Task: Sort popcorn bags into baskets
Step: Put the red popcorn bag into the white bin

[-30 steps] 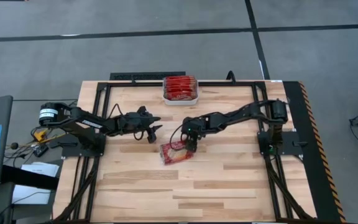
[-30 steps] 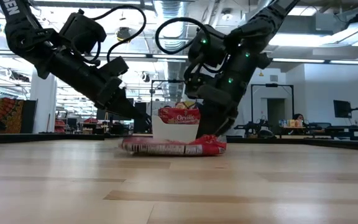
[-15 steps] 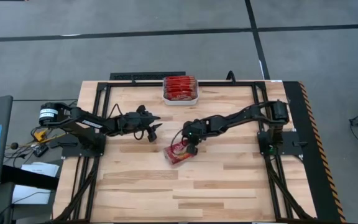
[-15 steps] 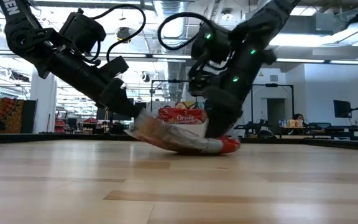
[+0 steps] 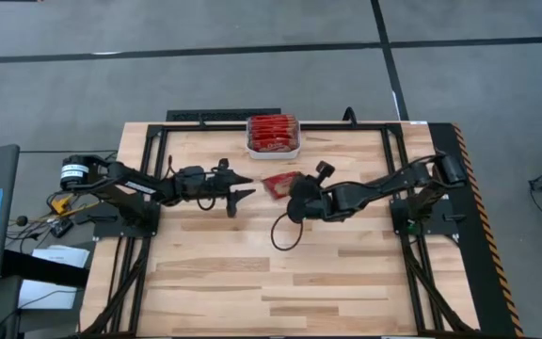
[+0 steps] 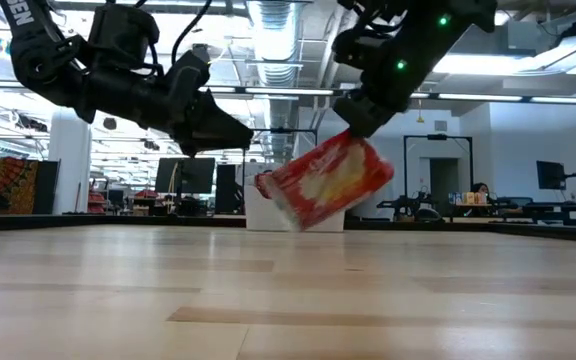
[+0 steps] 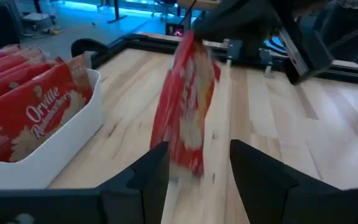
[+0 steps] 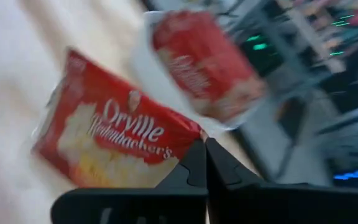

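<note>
**A:** Where is the popcorn bag right now?

**B:** One red popcorn bag (image 5: 278, 184) hangs in the air above the wooden table (image 5: 280, 273), clear of the surface. The right gripper (image 5: 293, 189) has its two fingers pinched together on one corner of the bag. In the low view the bag (image 6: 329, 182) tilts, its pale popcorn picture facing the camera. It is near the middle of the table, a short way in front of the basket.

**A:** And the basket?

**B:** A small white bin (image 5: 273, 145) with rounded corners sits at the far edge of the table, centred between the two arms. It is filled with more red packets (image 5: 273, 131) standing on edge in a row. From the left wrist view, the bin's white wall (image 7: 61, 146) shows beside the held bag (image 7: 185, 106), with the front packet bearing white lettering.

**A:** What is the left arm doing?

**B:** The left gripper (image 5: 238, 187) is held above the table, just beside the lifted bag, pointing toward it. Its fingers (image 7: 253, 174) stand partly apart, with nothing between them. The bag hangs beyond the fingertips, not touching them.

**A:** Anything else on the table?

**B:** A loop of black cable (image 5: 285, 234) hangs below the right arm. The right wrist view shows the gripped bag (image 8: 114, 143) close up, with the bin of packets (image 8: 204, 68) blurred beyond it.
</note>
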### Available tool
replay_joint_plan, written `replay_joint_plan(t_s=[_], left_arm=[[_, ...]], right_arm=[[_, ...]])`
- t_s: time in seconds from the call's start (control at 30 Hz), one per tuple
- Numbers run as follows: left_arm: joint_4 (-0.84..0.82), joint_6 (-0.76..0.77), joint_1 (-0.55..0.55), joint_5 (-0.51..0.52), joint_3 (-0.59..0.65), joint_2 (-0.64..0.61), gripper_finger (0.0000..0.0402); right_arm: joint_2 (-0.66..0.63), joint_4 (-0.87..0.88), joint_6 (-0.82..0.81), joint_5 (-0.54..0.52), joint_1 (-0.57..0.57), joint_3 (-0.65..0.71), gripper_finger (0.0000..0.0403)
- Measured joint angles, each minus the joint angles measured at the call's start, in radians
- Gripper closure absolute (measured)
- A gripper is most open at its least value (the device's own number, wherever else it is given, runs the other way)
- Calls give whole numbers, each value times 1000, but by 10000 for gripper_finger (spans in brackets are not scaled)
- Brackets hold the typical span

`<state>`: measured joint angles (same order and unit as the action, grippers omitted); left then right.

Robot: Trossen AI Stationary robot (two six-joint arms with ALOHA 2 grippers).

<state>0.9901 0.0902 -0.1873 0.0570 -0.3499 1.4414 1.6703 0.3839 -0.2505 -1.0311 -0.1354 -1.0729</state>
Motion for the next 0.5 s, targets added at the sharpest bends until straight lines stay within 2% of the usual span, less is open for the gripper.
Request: replay_joint_plan(t_s=[0.1, 0.23, 0.4, 0.5], left_arm=[[5, -2, -9, 18, -4, 0, 242], [-38, -22, -18, 90, -21, 0, 242], [-47, -30, -17, 79, -45, 1, 238], [-71, -15, -17, 79, -60, 1, 218]], right_arm=[[0, -10, 20, -102, -12, 0, 398], [0, -45, 24, -167, -30, -1, 398], [0, -103, 78, -179, -37, -1, 397], [-1, -155, 133, -179, -36, -1, 398]])
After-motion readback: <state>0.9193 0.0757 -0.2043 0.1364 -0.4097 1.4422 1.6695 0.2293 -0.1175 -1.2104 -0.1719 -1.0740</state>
